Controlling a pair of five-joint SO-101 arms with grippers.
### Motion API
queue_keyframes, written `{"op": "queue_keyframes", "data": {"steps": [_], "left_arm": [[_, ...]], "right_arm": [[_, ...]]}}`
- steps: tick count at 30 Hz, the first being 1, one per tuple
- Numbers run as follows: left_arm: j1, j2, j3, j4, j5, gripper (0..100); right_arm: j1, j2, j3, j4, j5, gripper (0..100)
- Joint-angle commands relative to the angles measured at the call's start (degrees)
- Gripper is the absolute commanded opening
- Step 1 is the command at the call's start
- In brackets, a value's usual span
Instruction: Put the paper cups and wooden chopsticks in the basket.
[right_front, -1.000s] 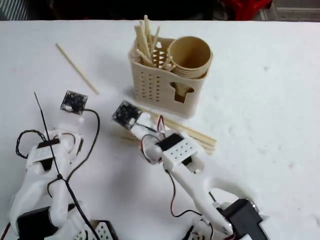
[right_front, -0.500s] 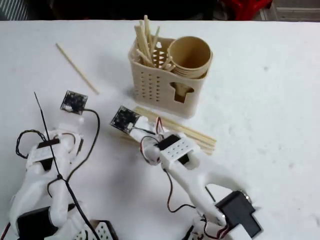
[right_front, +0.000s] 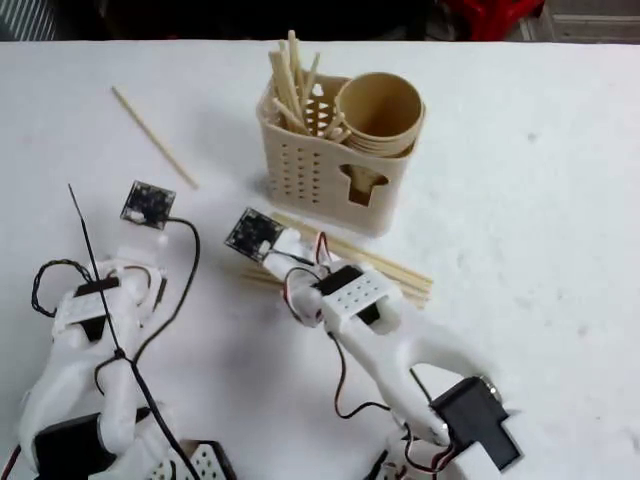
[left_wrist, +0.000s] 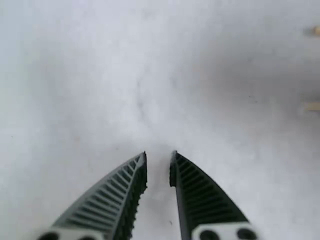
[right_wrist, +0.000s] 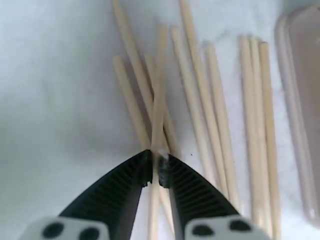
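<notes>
One chopstick (right_wrist: 159, 115) from the loose pile (right_front: 392, 270), which lies on the table (right_front: 540, 200) just beside the basket (right_front: 320, 170), is pinched between the fingers of my right gripper (right_wrist: 155, 172). The basket holds stacked paper cups (right_front: 380, 110) and upright chopsticks (right_front: 288, 85). My left gripper (left_wrist: 158, 170) hangs over bare table, fingers slightly apart.

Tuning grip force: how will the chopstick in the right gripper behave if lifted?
Likely stiff and light: the chopstick is a thin wooden stick. Held by narrow tips of the right gripper, it may pivot and nudge chopsticks it crosses.
</notes>
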Motion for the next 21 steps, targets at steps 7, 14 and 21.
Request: {"op": "queue_keyframes", "data": {"steps": [7, 14, 21], "left_arm": [[0.7, -1.8, 0.0, -1.0, -0.4, 10], [0.7, -1.8, 0.0, -1.0, -0.4, 10], [0.7, -1.8, 0.0, -1.0, -0.4, 10]], "right_arm": [[0.3, -22.1, -2.4, 9.7, -3.2, 1.5], [0.7, -41.5, -12.6, 11.7, -4.5, 1.5], [0.7, -34.8, -35.9, 8.4, -4.7, 1.5]]}}
